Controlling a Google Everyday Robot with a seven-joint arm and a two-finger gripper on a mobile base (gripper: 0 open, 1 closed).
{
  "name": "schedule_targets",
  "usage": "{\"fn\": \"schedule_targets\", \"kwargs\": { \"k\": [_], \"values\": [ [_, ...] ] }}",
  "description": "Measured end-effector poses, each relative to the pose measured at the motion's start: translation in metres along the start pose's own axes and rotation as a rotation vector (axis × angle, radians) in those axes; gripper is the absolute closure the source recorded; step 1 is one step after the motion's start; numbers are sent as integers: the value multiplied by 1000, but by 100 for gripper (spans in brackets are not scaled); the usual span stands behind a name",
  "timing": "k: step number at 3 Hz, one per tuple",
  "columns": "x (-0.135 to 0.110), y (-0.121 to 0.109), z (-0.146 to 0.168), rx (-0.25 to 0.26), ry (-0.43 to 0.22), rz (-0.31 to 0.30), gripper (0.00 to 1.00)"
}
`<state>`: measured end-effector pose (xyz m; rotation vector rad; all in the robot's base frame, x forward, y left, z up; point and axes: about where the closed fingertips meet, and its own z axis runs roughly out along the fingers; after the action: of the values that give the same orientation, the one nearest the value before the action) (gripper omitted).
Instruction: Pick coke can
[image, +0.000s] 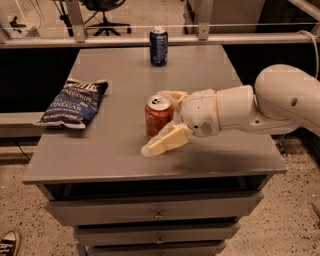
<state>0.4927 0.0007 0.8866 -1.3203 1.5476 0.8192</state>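
Note:
The coke can (157, 114), orange-red with a silver top and pull tab, stands upright near the middle of the grey cabinet top (115, 150). My gripper (157, 123) reaches in from the right on a white arm and is open. Its jaws straddle the can. One cream finger (167, 141) lies in front of the can's lower part and hides some of it. The other finger (175, 95) shows just behind the can's top right. I cannot tell whether either finger touches the can.
A dark blue soda can (158, 46) stands at the back edge of the top. A dark blue chip bag (74, 102) lies at the left. Drawers (159, 210) are below the top. A rail and an office chair are behind.

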Motion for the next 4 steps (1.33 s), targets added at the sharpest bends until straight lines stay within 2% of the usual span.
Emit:
{"fn": "schedule_targets", "kwargs": {
  "k": [2,3,4],
  "values": [
    [5,-5,4,38,-84,47,62],
    [-5,-10,-11,61,-109,50,85],
    [-26,-21,-42,89,-145,46,100]
  ]
}}
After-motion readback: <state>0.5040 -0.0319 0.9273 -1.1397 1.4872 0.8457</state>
